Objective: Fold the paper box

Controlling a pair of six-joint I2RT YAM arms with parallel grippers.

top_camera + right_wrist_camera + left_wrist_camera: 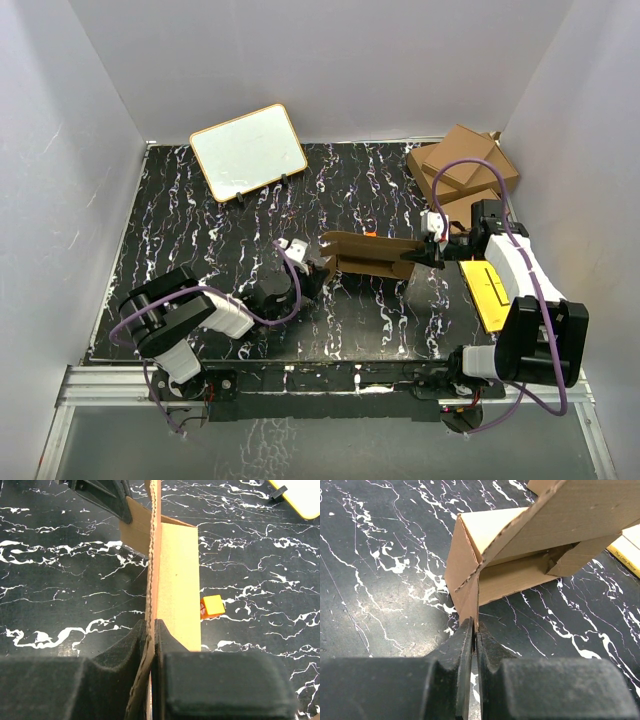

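The paper box (368,255) sits partly folded near the middle of the black marbled tabletop (200,220). It is a long brown cardboard shape stretched from 9 to 3 o'clock, with one panel raised on edge and an end flap hanging open. My left fingers (469,630) are closed on a thin flap at its 9 o'clock end, pinching the cardboard edge between them. My right fingers (145,630) are clamped on the upright panel at the 3 o'clock end, and its perforated edge runs straight away from them. From my right wrist I see a small orange cube (212,606) on the tabletop just beside the box's long wall. At about 4 o'clock from the box a yellow sheet (487,290) lies flat, near my right arm. At 1 o'clock some larger brown cartons (462,170) are piled in the far corner. At 11 o'clock a white board (248,150) with a wooden frame stands tilted, well apart from the box.
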